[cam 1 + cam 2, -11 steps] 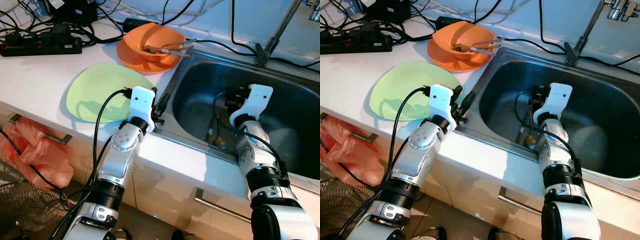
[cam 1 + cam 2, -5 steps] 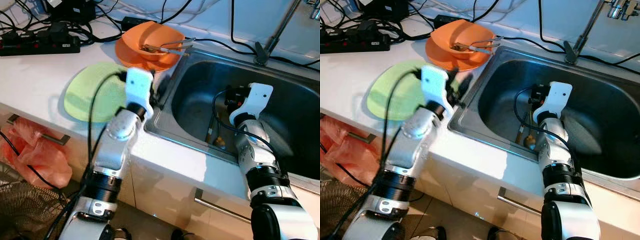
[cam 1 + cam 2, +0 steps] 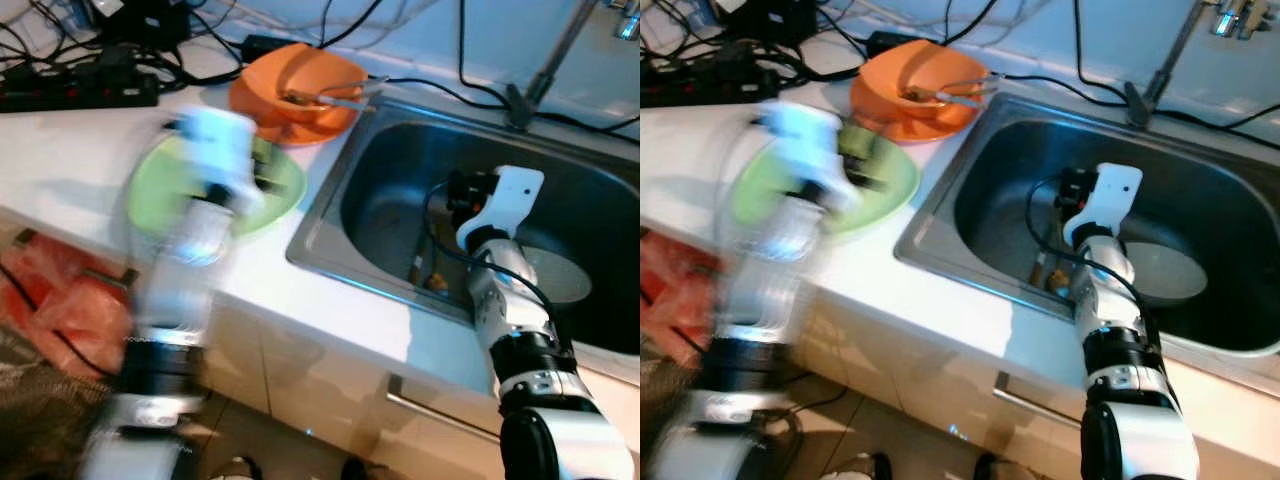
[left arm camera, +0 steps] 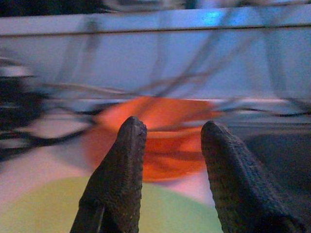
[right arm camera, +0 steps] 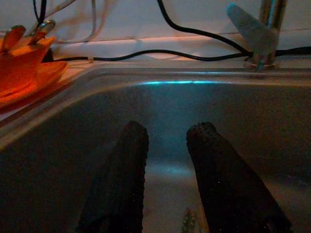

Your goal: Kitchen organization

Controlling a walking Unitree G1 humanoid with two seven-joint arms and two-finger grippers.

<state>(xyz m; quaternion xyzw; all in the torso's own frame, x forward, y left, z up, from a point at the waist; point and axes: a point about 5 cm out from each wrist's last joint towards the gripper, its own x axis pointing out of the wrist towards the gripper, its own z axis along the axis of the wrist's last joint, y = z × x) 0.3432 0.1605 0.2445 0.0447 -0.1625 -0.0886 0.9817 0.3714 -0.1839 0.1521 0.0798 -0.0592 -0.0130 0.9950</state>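
Left gripper (image 4: 167, 150) is over the green plate (image 3: 275, 195), fingers apart w/ nothing between, aimed at the orange bowl (image 3: 300, 85). Arm is blurred, so better slow down before the rim. Right gripper (image 5: 167, 160), also parted and empty, hangs in the sink (image 3: 400, 160).

One green plate (image 3: 280, 190), one orange plate (image 3: 250, 100) and one orange bowl (image 3: 310, 75) are visible. One sink (image 3: 400, 170) and one tap (image 5: 265, 34).
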